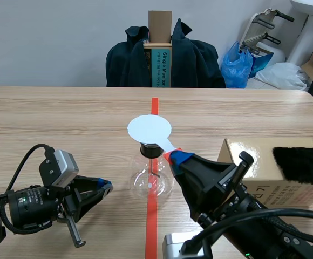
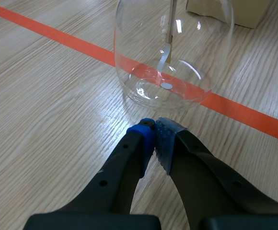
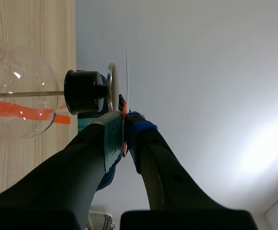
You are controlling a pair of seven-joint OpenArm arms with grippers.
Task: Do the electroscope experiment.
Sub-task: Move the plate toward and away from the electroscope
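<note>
Electroscope: a clear glass flask stands upright at mid-bench, on the orange-red tape line. A black stopper closes its neck, and a metal plate sits on top of that. Inside, a thin foil strip hangs from the centre rod.

Right gripper: closed on the tab of a flat white disc. The disc lies level directly over the plate. The right wrist view shows a narrow gap between them.

Left gripper: closed with nothing between the pads, low over the bench, just left and near of the flask, not touching it.

Right side of the bench: a cardboard box, well apart from the flask, with a black fur pad lying on top.
</note>
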